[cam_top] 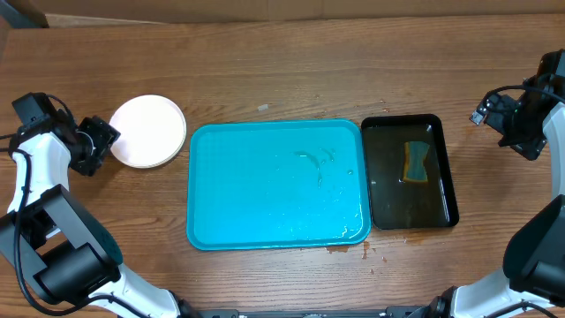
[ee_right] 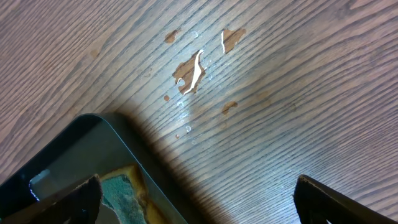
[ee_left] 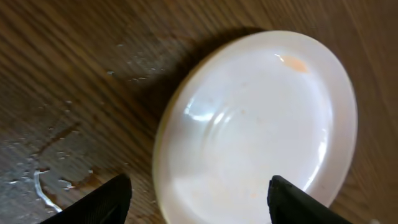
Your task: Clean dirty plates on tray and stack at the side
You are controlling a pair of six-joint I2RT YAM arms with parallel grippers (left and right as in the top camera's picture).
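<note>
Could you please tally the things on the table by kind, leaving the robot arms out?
Trays: 2, the turquoise tray and the black tray
Plates: 1 showing, the white plate; whether others lie stacked beneath it cannot be told
Sponges: 1, the sponge, lying in the black tray
Total: 4

A round white plate (cam_top: 147, 131) with a faint orange smear lies flat toward the tabletop's left edge. The wet turquoise tray (cam_top: 247, 194) sits mid-tabletop, just beside it.
</note>
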